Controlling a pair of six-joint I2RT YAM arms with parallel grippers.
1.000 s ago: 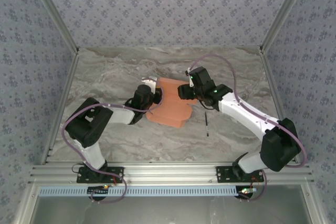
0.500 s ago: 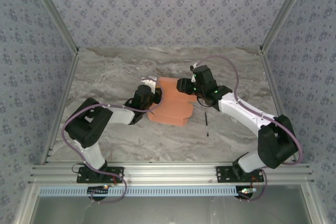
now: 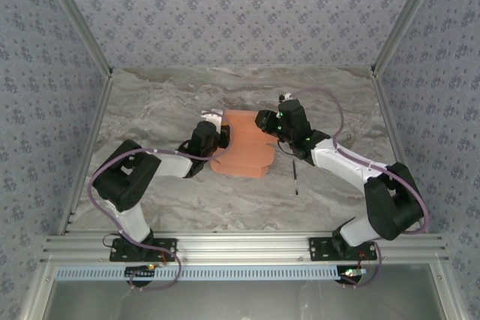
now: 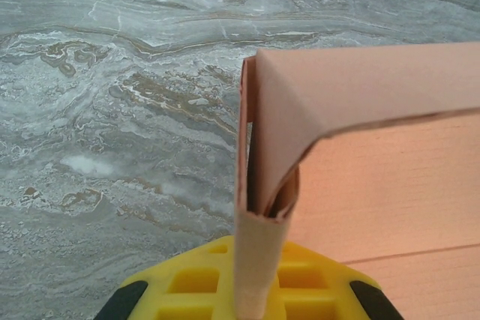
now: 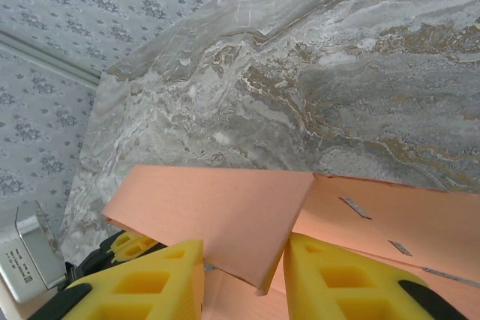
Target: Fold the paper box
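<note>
1. The left gripper [image 3: 219, 135] is clamped shut on the paper box [image 3: 244, 148], pinching the card edge nearest to it.
2. In the left wrist view a folded strip of salmon-orange card [image 4: 259, 207] runs straight down into the jaws, over the yellow pad [image 4: 195, 282]. Above the jaws 1 panel stands upright, bending over to the right of the gripper.
3. The right gripper [image 3: 262, 121] sits at the opposite edge of the box, facing the left gripper across the card, with the box between the 2.
4. In the right wrist view its 2 yellow fingers [image 5: 142, 282] stand apart, and the corner of 1 raised flap [image 5: 225, 222] hangs in the gap between them. Neither pad is seen pressing the flap, so this gripper reads as open rather than gripping.
5. Beyond that flap, to the right of the fingers, another card panel with narrow slits lies flat.
6. The box is partly folded. Most of it rests on the marble-patterned table [image 3: 150, 110], just ahead of both grippers' wrists.
7. A thin dark stick [image 3: 295, 177] lies on the table behind the right gripper, beside that arm's forearm and apart from the box.
</note>
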